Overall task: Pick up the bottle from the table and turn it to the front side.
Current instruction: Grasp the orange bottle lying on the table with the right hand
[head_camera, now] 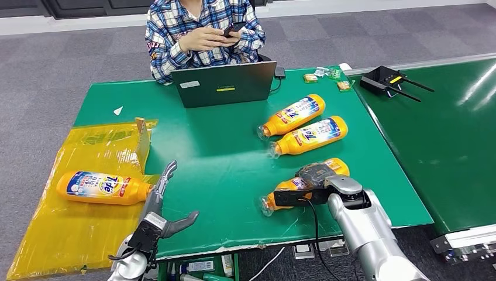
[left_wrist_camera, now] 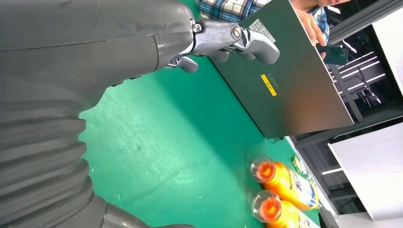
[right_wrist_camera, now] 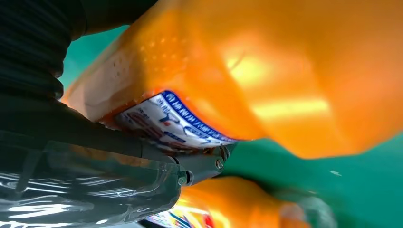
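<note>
Two bottles (head_camera: pixel 301 124) are lying side by side right of the laptop (head_camera: pixel 227 84), a third bottle (head_camera: pixel 304 183) lying nearer, a fourth bottle (head_camera: pixel 102 187) lying far left on the plastic sheet (head_camera: pixel 76 228).

Four orange bottles lie in view, namely two far bottles (head_camera: pixel 292 115) (head_camera: pixel 308 136) side by side on the green worktop (head_camera: pixel 216 152), one near bottle (head_camera: pixel 304 184) on the right and one left bottle (head_camera: pixel 102 187) on the single yellow sheet (head_camera: pixel 70 234), plus one laptop (head_camera: pixel 225 84).

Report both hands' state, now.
Left hand: open, holding nothing.
Right hand: fingers wrapped on the nearest orange bottle.
</note>
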Available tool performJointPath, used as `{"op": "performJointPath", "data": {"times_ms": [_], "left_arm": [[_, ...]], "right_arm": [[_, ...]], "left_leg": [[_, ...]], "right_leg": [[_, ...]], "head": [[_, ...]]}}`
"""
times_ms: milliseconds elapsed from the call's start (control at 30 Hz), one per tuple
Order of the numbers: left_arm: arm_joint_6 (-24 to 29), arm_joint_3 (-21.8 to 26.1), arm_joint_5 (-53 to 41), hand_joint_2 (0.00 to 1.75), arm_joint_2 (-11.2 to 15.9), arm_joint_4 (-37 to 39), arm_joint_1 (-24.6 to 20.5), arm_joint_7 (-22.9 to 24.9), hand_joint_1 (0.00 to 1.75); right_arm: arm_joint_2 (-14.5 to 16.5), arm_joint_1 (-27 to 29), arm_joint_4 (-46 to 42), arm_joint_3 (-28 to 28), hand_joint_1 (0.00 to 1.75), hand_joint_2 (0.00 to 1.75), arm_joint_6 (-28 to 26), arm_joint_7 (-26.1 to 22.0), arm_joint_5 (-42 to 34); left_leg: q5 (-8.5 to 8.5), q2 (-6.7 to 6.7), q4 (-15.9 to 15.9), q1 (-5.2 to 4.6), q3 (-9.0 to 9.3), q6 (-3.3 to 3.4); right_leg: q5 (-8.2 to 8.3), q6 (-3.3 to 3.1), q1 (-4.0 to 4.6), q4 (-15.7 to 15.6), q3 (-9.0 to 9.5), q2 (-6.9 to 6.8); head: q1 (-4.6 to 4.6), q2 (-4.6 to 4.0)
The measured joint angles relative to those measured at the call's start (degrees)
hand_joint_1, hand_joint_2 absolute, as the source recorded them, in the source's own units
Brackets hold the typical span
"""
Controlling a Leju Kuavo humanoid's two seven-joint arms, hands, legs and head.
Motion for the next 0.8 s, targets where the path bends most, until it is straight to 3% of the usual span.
{"op": "performJointPath", "data": {"times_ms": [300, 800], "left_arm": [[0.0, 0.0, 0.3, 1.75, 0.0, 0.4, -0.1, 0.0, 0.00], [0.0, 0.0, 0.3, 1.75, 0.0, 0.6, -0.1, 0.0, 0.00]], "right_arm": [[1.3, 1.3, -0.9, -2.9, 1.75, 1.75, 0.0, -7.5, -2.7], [2.4, 1.9, -1.6, -5.2, 1.75, 1.75, 0.0, -9.0, -3.4]], "left_leg": [[-0.02, 0.06, 0.0, 0.02, -0.01, -0.03], [-0.02, 0.13, 0.0, 0.01, -0.02, -0.03]], "right_leg": [[0.00, 0.00, 0.02, 0.0, -0.04, 0.06], [0.00, 0.00, 0.01, 0.0, -0.06, 0.08]], "head": [[0.00, 0.00], [0.00, 0.00]]}}
